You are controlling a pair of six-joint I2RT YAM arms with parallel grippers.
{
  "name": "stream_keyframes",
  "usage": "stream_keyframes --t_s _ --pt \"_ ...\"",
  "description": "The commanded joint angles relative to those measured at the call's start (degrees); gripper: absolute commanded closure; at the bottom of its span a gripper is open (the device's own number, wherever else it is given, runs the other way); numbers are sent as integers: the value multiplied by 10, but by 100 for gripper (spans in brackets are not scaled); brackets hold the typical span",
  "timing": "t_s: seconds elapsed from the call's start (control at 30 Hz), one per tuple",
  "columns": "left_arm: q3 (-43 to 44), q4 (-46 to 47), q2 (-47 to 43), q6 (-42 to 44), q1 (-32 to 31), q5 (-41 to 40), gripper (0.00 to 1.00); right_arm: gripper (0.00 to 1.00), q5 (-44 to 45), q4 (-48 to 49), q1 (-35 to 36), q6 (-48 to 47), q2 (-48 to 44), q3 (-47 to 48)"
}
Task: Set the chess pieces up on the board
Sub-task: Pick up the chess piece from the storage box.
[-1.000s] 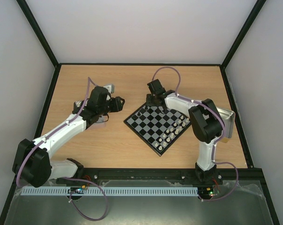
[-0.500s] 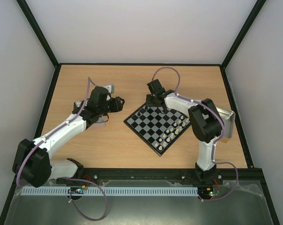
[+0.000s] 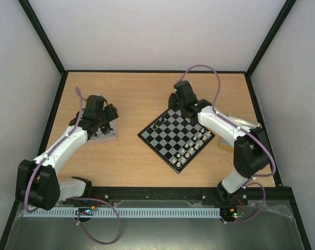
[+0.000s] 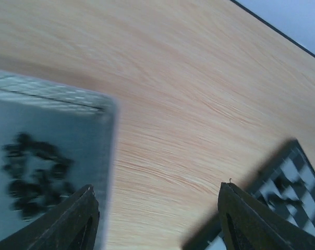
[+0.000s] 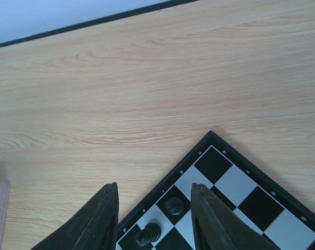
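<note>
The board lies turned like a diamond at mid-table. White pieces line its near-right edge. Two black pieces stand by its far-left edge. They also show in the right wrist view, on the board's corner. My right gripper is open and empty above that far corner. My left gripper is open and empty, over the right edge of a grey metal tray. A blurred heap of black pieces lies in this tray. The board's edge shows at lower right.
The left tray sits on the wooden table left of the board. A second shiny metal tray lies at the right, partly under my right arm. Black frame rails run along the table's edges.
My left gripper has swung left and back from near the board to over the left tray. My right gripper has moved from the board's far-left edge to its far corner.
</note>
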Motion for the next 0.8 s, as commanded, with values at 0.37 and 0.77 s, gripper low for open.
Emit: stream_keyframes --t_s 0.37,0.77 --pt "-81 -39 1 -32 144 -98 41 63 -12 44 3 33 -72 -87" --pt "-41 28 142 -44 181 -101 59 63 -31 52 3 37 -71 -95"
